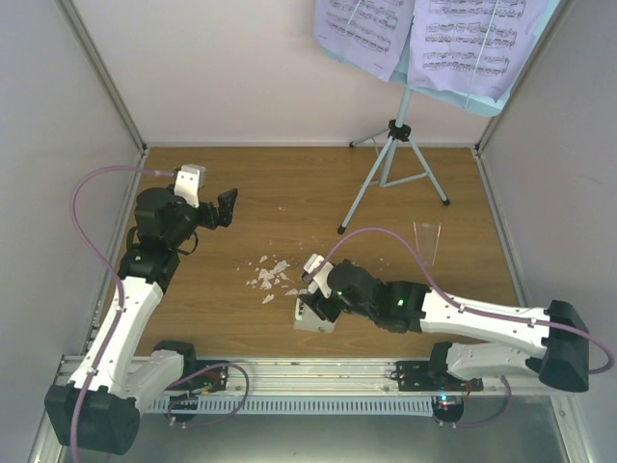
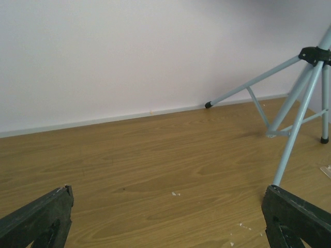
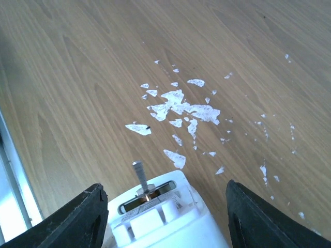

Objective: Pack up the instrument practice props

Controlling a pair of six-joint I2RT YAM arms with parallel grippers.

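The light-blue music stand point(image 1: 393, 159) stands on its tripod at the back right. Its pale lavender sheet-music pages point(image 1: 424, 34) lie open on the desk at the top edge. The stand's legs point(image 2: 289, 98) also show in the left wrist view. The white metronome point(image 1: 314, 314) sits near the front middle. Its silver pendulum rod point(image 3: 138, 175) points away from the wrist camera. My right gripper point(image 1: 320, 294) is opening at the metronome point(image 3: 170, 227), one black finger point(image 3: 77, 219) to each side. My left gripper point(image 1: 220, 207) hovers open and empty at the left, over bare wood point(image 2: 168, 206).
White crumbs point(image 1: 270, 275) are scattered just beyond the metronome, and they fill the middle of the right wrist view point(image 3: 181, 108). A clear plastic piece point(image 1: 427, 241) stands near the stand's front leg. Grey walls close in the back and both sides.
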